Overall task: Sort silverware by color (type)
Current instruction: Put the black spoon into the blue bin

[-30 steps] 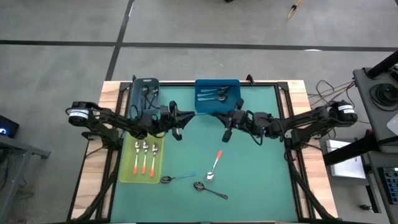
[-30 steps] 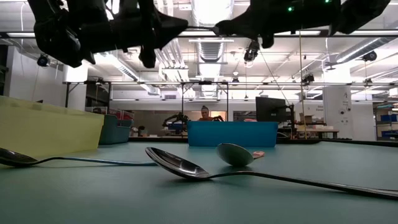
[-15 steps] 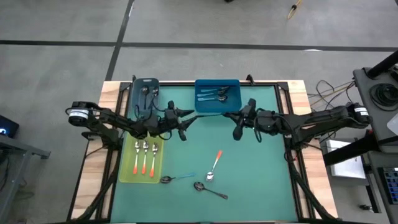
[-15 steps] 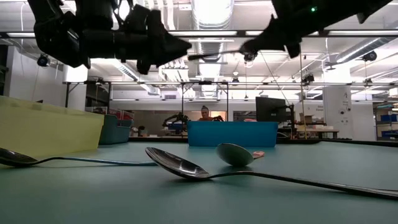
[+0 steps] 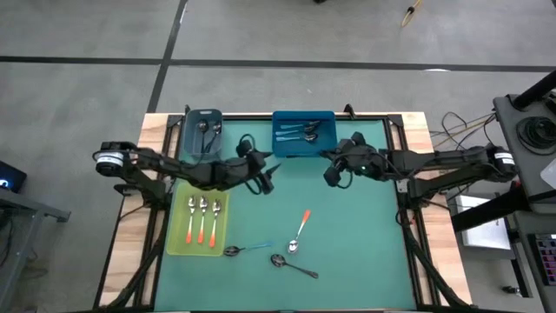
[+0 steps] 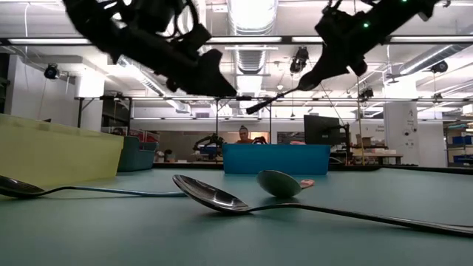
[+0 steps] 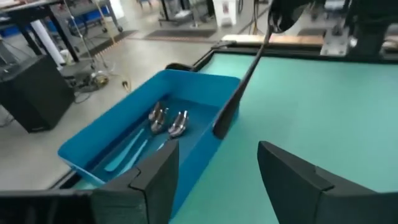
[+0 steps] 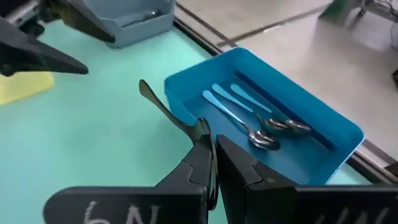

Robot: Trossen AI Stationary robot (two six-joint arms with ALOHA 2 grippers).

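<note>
Pinching only the tip of a thin all-dark metal spoon (image 7: 242, 78), the right gripper (image 8: 211, 140) has its fingers closed tight on the bowl end. It hangs above the green mat just beside the bright blue rectangular bin (image 5: 276, 135), and the spoon's handle juts out toward the left arm.

So short a hold could let the spoon swivel or slip. It might then fall into the blue bin, which holds light-blue-handled spoons and so looks like the wrong group for it.

The left gripper (image 7: 217, 149) faces it near by, fingers spread wide and empty. Swinging the spoon across to the grey-blue bin (image 5: 189, 130) could knock it against that arm.

The mid-mat is open. Toward the near edge lie an orange-handled spoon (image 5: 300, 228), a light-blue-handled spoon (image 5: 248, 249) and a dark spoon (image 5: 294, 265), with the yellow-green tray (image 5: 174, 235) at the left rim.
</note>
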